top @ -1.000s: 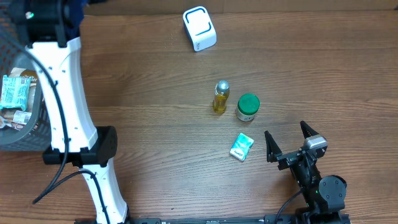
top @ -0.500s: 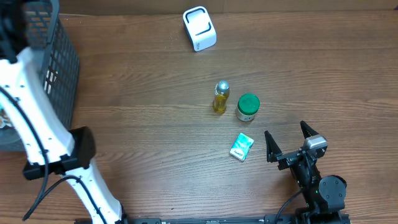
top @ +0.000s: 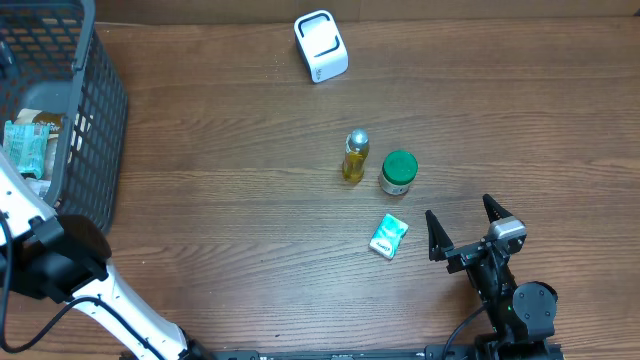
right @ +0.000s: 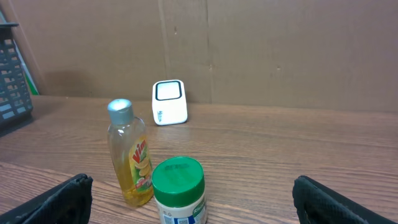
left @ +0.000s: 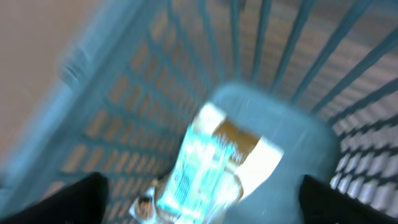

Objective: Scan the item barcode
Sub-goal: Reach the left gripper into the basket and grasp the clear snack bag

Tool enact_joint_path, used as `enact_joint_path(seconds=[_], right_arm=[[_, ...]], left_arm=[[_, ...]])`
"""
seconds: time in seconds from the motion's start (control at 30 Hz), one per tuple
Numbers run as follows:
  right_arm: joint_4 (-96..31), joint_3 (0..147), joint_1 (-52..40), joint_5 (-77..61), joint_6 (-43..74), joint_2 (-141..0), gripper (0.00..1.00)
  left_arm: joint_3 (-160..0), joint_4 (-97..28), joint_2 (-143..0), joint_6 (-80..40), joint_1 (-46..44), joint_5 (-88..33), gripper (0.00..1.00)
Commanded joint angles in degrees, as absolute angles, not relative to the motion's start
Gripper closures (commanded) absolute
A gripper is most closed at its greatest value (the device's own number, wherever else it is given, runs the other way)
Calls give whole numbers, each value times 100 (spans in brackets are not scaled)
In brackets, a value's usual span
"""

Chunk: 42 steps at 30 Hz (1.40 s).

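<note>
Jaws wide, empty on right tool (top: 459, 210); left tool (left: 202, 186) seemingly likewise.

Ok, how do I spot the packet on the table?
Start at the brown wooden table, where a silver-capped yellow bottle and a green-lidded jar stand. Just below them in the overhead view lies the green-and-white packet, the only one lying flat.

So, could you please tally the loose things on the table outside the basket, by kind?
Yellow bottle: 1
Green-lidded jar: 1
Small packet: 1
White scanner: 1
Total: 4
</note>
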State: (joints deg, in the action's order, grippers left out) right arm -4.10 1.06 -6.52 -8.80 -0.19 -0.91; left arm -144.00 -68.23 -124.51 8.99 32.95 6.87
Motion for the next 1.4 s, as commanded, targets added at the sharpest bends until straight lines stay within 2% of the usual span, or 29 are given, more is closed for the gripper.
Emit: enact_joint_path(seconds=[0.0,0.3,0.33,0.4,0.5,0.63,0.77,1.0,1.23,1.37], right_arm=[[-381,45,-668,-908,-5,-73,0],[-381,45,-668,-910,-5,-73,0],[-381,45,-668,-910,-5,-73,0],[-381,45,-668,-910,-5,-73,0],[-381,45,-668,-910,-5,-73,0],[-381,45,-668,-910,-5,-73,0],[-381,45,-668,-910,-5,-73,0],[-381,45,-668,-910,-5,-73,0],[-381,45,-668,-910,-5,-73,0],[-381,45,-668,-910,-5,-73,0]], left_arm=[[-13804,-6906,-12440,1098,3374,650,22],[-12921,-6396,-12440,1466,3413,880,23],[-12750,-6313,-12440,1500,3417,926,27],[-12401,-6119,-12440,1664,3422,937,43],[-11852,-5780,-12440,1894,3420,943,52],[-11201,-5286,-12440,2191,3422,1092,53],[-10772,-4880,-12440,2189,3428,1662,50],[-10401,-4598,-12440,2187,3566,1647,49],[-10250,-4606,-12440,2141,3802,1361,66],[-10245,-4641,-12440,2141,3907,1304,92]])
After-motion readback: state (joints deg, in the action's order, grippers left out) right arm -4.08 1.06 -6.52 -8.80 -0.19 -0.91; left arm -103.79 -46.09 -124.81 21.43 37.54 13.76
